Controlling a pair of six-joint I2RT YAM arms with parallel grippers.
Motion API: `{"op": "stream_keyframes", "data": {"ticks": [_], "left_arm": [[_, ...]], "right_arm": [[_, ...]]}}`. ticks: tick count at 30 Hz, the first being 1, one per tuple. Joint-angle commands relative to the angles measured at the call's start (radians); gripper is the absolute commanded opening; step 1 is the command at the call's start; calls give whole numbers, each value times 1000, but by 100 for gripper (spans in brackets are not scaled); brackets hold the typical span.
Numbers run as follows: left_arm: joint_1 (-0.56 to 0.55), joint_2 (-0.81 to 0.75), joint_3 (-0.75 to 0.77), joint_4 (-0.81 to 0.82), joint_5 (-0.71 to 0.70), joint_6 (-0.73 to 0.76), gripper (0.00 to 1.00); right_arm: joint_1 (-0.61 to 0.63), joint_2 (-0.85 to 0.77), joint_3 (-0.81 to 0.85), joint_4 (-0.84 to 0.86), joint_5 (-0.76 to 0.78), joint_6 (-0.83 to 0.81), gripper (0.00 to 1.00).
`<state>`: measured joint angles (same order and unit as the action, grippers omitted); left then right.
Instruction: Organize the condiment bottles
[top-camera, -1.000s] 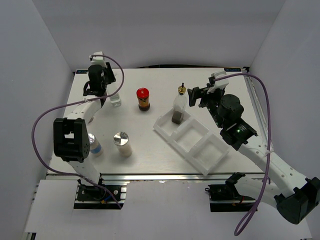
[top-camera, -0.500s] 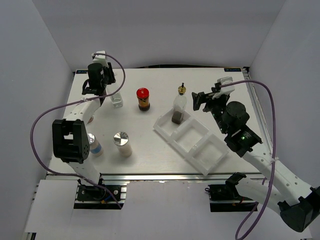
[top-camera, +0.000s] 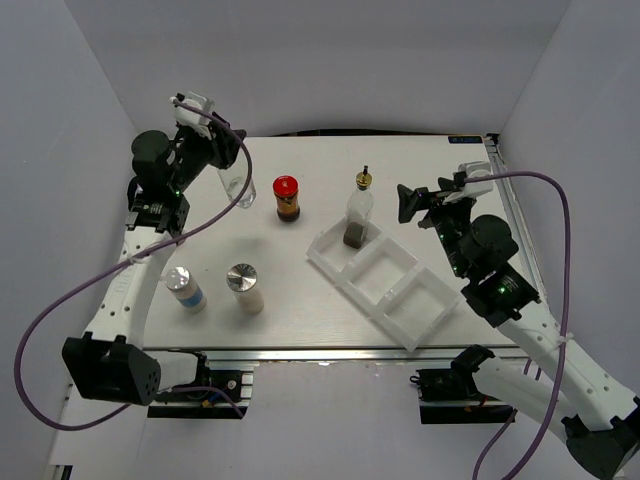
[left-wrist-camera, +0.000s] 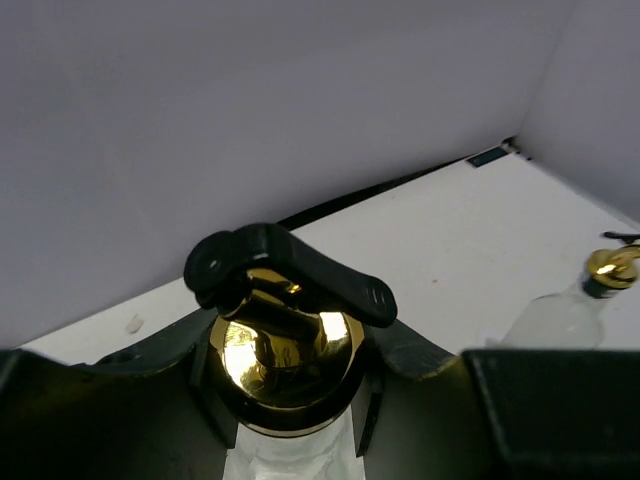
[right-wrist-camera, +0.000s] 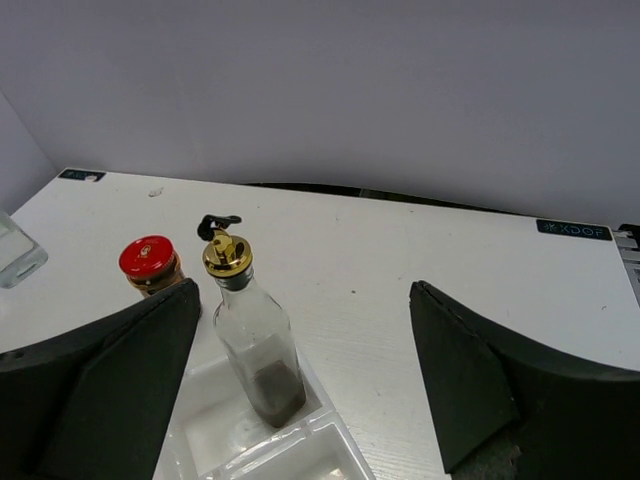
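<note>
My left gripper (top-camera: 215, 155) is shut on the neck of a clear glass gold-spouted bottle (top-camera: 237, 188) and holds it tilted above the table's far left. In the left wrist view its gold spout (left-wrist-camera: 285, 345) sits between my fingers (left-wrist-camera: 420, 360). The second gold-spouted bottle (top-camera: 357, 215) stands in the far compartment of the white tray (top-camera: 400, 310). My right gripper (top-camera: 425, 200) is open and empty, to the right of it. The red-lidded jar (top-camera: 286, 197), silver-capped shaker (top-camera: 243, 285) and blue-labelled bottle (top-camera: 184, 288) stand on the table. The pale-lidded jar is out of view.
The tray lies diagonally at centre right; its two nearer compartments hold nothing. The right wrist view shows the tray bottle (right-wrist-camera: 250, 330), the red-lidded jar (right-wrist-camera: 150, 265) and the tray's corner (right-wrist-camera: 215, 430). Grey walls enclose the table on three sides.
My left arm has lifted the clear bottle off the table, tilting it. My right gripper has drawn back to the right, away from the bottle standing in the tray.
</note>
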<state>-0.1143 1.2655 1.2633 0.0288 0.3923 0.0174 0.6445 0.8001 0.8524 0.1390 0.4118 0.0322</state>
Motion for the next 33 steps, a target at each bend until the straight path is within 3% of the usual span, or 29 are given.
{"op": "stream_keyframes", "data": {"ticks": [1, 4, 11, 19, 24, 33], "left_arm": [[-24, -54, 25, 72, 91, -75, 0], [-80, -83, -31, 163, 80, -128, 0], [-238, -71, -21, 163, 97, -137, 0], [-346, -52, -160, 403, 138, -258, 0], [-427, -5, -205, 471, 25, -229, 0], [-550, 123, -169, 442, -84, -129, 0]], "right_arm": [[3, -35, -18, 7, 54, 29, 89], [3, -52, -29, 11, 122, 35, 89], [3, -79, -49, 4, 173, 28, 89], [1, -99, -65, 14, 179, 23, 89], [3, -99, -75, 17, 196, 15, 89], [3, -121, -92, 33, 214, 0, 89]]}}
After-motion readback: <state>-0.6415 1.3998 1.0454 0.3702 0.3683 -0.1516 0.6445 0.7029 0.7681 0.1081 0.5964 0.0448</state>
